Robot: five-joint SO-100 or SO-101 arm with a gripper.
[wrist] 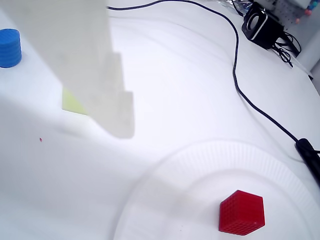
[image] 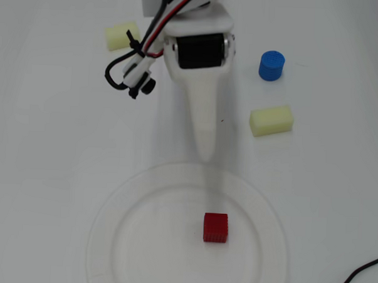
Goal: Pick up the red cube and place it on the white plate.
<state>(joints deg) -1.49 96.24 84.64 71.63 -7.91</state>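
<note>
The red cube (image: pixel 215 227) rests flat on the white plate (image: pixel 107 210), a little right of its middle, and nothing touches it. The wrist view shows the same: the red cube (wrist: pixel 241 212) lies inside the white plate (wrist: pixel 200 156). My gripper (image: pixel 205 155) hangs above the table just beyond the plate's far rim, pointing toward the plate, clearly apart from the cube. Its white fingers show as one narrow taper, shut and holding nothing. In the wrist view the gripper (wrist: pixel 122 131) enters from the top left.
A blue cylinder (image: pixel 271 65) and a pale yellow block (image: pixel 271 120) stand right of the arm. Another yellow block (image: pixel 121 36) lies to its left. A black cable (wrist: pixel 235 75) runs past the plate's right side, and a black speaker (wrist: pixel 260 25) sits at the far right.
</note>
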